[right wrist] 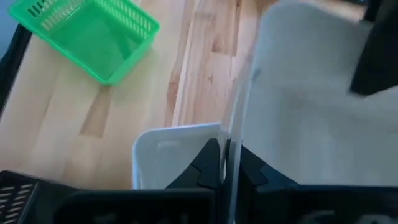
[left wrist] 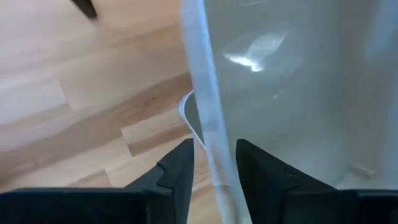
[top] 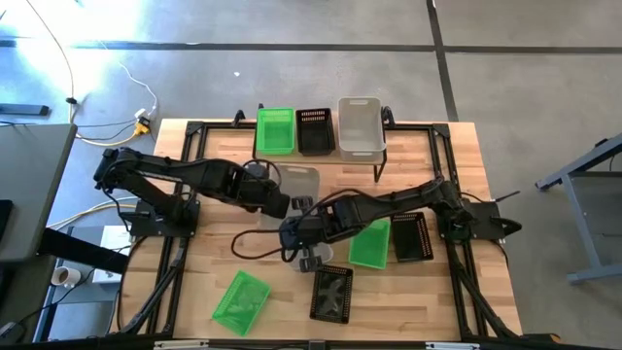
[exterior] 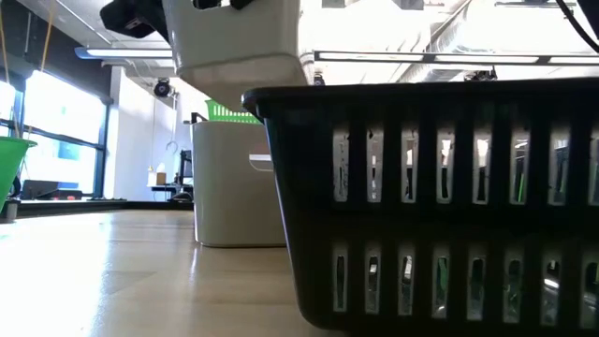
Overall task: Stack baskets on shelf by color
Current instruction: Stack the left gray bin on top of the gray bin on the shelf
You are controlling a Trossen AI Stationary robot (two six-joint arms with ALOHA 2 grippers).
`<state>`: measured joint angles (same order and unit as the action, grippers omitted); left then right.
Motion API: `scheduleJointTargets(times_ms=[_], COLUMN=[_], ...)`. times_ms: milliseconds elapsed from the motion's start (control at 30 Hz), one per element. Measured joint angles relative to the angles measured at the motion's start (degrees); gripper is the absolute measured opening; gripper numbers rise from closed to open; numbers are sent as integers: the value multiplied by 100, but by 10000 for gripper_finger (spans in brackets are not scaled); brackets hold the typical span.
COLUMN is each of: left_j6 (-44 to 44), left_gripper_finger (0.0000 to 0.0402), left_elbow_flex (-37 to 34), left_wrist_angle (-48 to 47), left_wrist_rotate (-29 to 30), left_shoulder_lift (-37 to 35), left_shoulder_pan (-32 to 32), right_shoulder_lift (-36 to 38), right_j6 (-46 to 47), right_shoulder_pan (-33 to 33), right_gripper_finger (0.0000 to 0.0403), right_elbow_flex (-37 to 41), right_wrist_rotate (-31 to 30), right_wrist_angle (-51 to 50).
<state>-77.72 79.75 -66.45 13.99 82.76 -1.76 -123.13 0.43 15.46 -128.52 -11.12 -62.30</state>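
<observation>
Gripping one wall of a pale grey basket (right wrist: pixel 311 93), the right hand (right wrist: pixel 227 171) is clenched on it above mid-bench (top: pixel 194 292). Left hand (left wrist: pixel 214 168) straddles the same basket's rim, fingers parted. Three baskets (top: pixel 316 129) line the shelf (top: pixel 381 156).

We saw both arms reaching to the table's middle, wrists nearly meeting. The left gripper (left wrist: pixel 213 168) had its fingers (left wrist: pixel 177 171) parted, one on each side of a thin wall. The right gripper (right wrist: pixel 229 163) sat just beside it, fingers (right wrist: pixel 208 163) pinched tight on a thin wall edge.
</observation>
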Motion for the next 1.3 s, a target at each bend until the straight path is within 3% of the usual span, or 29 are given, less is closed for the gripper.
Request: scheduleJointTargets(times_ms=[400,600,1067,1300], left_j6=[1110,1866,3207,3648], left_gripper_finger=[113,113,113,113], left_elbow_flex=[4,2,0,0], left_wrist_angle=[15,30,25,26], left_wrist_rotate=[565,623,637,746], left_shoulder_lift=[-581,-993,-1591,-1610], left_shoulder_pan=[-4,-5,-96,-96], right_shoulder_lift=[0,11,630,1038], right_j6=[1135,1368,1101,844], right_shoulder_pan=[176,223,227,131], right_gripper_finger=[2,1,0,0], right_elbow_flex=[1,-2,-54,-44], right_wrist_rotate=[63,-238,-942,-1438], right_wrist_angle=[-436,-447,-555,-1158])
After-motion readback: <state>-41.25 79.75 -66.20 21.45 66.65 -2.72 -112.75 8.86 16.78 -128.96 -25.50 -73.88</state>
